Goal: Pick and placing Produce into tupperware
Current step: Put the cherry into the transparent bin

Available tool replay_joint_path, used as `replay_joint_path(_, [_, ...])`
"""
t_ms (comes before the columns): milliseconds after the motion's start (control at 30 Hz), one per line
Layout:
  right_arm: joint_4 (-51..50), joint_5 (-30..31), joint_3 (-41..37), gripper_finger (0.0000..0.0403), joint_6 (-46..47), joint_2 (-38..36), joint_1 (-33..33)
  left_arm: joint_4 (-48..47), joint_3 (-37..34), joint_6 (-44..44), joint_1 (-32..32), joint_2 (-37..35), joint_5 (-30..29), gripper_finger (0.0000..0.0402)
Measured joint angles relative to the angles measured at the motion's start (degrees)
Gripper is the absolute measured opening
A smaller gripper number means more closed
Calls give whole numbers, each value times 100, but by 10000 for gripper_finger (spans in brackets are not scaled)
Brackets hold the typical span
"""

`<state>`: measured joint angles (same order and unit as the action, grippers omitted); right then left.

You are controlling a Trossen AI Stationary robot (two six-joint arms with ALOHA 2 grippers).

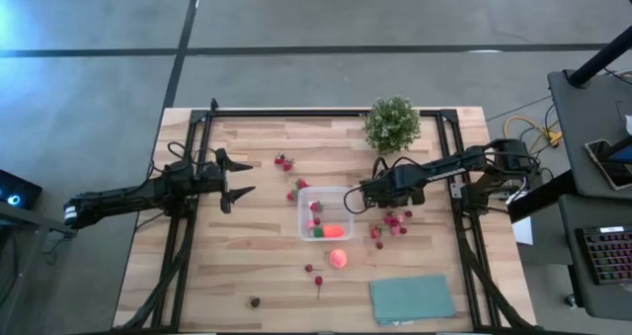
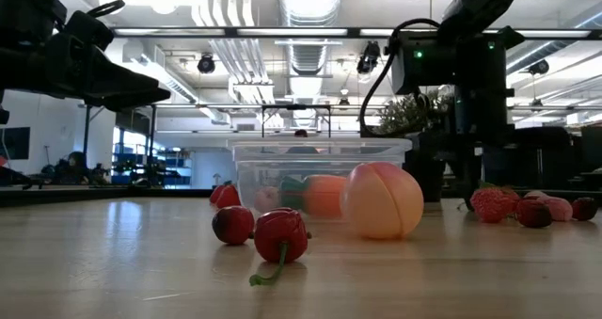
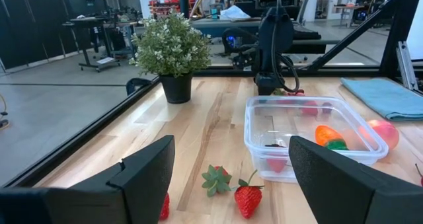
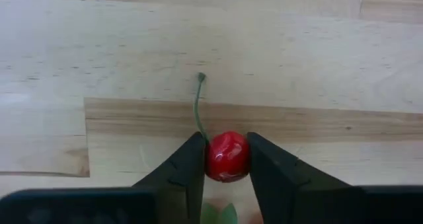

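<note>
From above, the right gripper (image 1: 354,199) sits just beside the right wall of the tupperware (image 1: 305,193), which already holds an orange-red piece with a green end (image 1: 331,230); a peach-like ball (image 1: 338,258) lies on the table (image 1: 257,276) near its front edge and strawberries (image 1: 395,220) are scattered to its right. The left gripper (image 1: 240,180) waits well to the left, fingers spread wide and empty.

At table height, the clear tub stands behind the peach, with two cherries (image 2: 280,234) in the foreground.

The left wrist camera looks past its parted fingers at the container, a potted plant (image 3: 171,52) and a teal cloth (image 3: 388,96).

The right wrist camera shows the fingers pinched on a red cherry (image 4: 227,155), stem up, above bare wood.

The carry step appears yet to begin; the next move likely calls for shifting the cherry over the tub's opening before letting go.
</note>
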<state>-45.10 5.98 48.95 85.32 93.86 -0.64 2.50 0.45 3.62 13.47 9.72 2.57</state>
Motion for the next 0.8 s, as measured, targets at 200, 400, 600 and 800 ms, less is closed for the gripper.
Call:
replay_joint_path(200, [-13, -27, 80, 82, 15, -117, 55, 0, 0, 0, 0, 0, 2, 283])
replay_joint_path(400, [-144, 267, 433, 93, -89, -510, 285, 0, 1, 0, 0, 4, 0, 283])
replay_joint_path(600, [184, 317, 1152, 95, -944, -721, 590, -1, 0, 0, 2, -2, 0, 283])
replay_joint_path(800, [777, 313, 1977, 95, -1877, -341, 666, -2, 2, 0, 0, 0, 0, 283])
